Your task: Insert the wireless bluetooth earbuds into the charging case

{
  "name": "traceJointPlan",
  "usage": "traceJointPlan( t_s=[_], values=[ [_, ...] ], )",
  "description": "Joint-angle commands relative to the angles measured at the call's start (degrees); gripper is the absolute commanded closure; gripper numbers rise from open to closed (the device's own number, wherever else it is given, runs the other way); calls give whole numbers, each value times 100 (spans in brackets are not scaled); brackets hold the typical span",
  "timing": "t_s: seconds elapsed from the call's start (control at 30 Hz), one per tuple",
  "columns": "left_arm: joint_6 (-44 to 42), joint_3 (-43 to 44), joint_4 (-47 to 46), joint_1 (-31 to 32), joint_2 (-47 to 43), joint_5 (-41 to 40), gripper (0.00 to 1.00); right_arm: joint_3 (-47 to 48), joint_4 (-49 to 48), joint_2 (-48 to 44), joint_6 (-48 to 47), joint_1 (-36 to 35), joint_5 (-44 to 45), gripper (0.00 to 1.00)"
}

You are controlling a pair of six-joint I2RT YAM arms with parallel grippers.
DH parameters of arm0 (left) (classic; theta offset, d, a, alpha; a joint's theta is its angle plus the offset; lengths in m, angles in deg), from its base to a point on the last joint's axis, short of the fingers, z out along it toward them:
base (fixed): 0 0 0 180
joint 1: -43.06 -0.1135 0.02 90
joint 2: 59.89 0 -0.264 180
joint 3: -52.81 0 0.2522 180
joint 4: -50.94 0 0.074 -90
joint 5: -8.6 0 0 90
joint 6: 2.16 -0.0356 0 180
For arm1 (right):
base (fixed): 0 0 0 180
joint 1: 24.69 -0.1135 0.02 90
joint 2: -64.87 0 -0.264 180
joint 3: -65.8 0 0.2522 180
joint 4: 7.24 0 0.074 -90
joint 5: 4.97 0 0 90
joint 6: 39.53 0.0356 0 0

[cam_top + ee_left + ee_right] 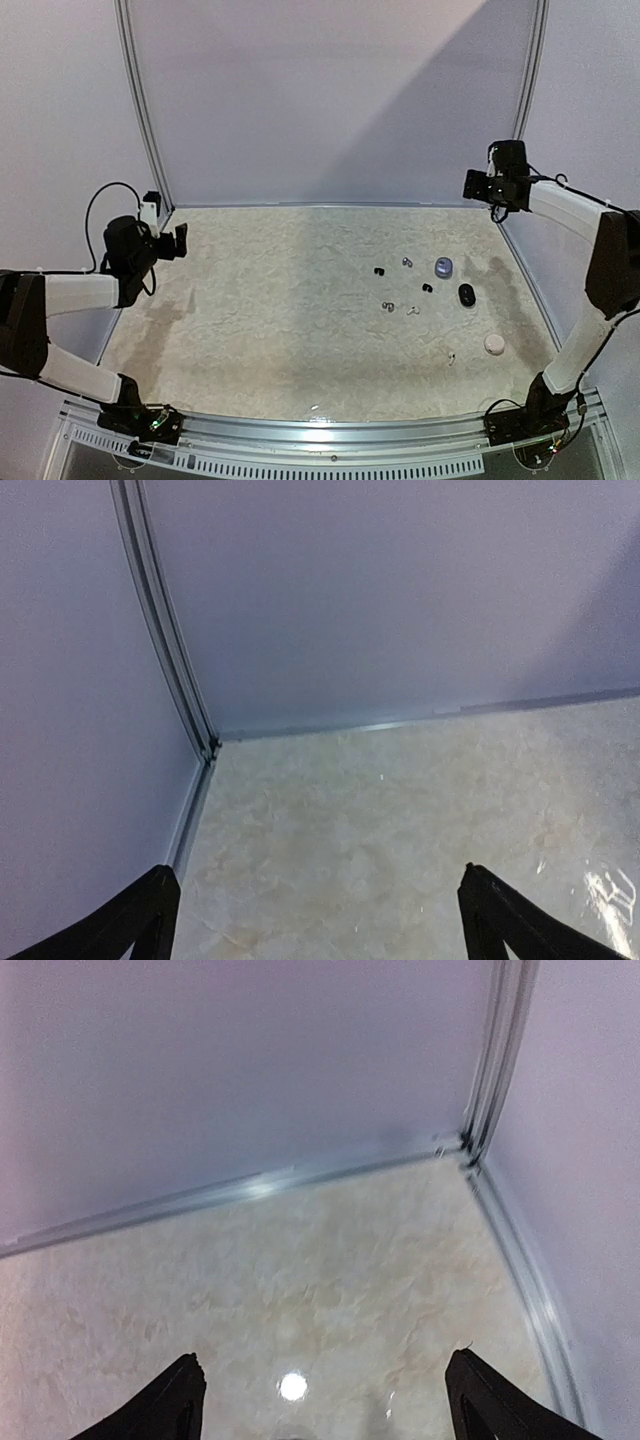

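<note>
Arms raised toward far corners, L fingers (150, 920) & R fingers (165, 1410) apart, clear of earbuds (379, 270).

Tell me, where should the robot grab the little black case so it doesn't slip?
Grip the black case across its two long sides, coming straight down from above. It lies flat on the table as a small oval, so its narrow width is probably easiest to pinch. The right gripper, open now, is on its side of the table.
</note>
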Motion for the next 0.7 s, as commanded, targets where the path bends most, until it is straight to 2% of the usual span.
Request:
traceJointPlan(
  t_s=[0.0, 0.1, 0.23, 0.3, 0.37, 0.43, 0.67],
  values=[
    [-202, 758, 1121, 263, -297, -315, 1, 947, 2558, 1065, 625, -435, 112, 14],
    [96, 1332, 1697, 449, -211, -853, 1, 1686, 3472, 1803, 1227, -482, 95, 14],
    [577, 2052, 2584, 472, 120, -944, 1, 1746, 3543, 2248, 1547, -787, 142, 14],
    [762, 2849, 3923, 428, 497, -593, 1, 1790, 3578, 2402, 1696, -875, 114, 14],
    [496, 3445, 4785, 406, 786, 593, 1, 1789, 3667, 2576, 1909, -916, 149, 15],
    [542, 3505, 4815, 457, 747, 941, 1, 1713, 3764, 2641, 2152, -950, 295, 16],
    [567, 3378, 4496, 508, 727, 905, 2, 1436, 3453, 2787, 2429, -1046, 165, 20]
  ],
)
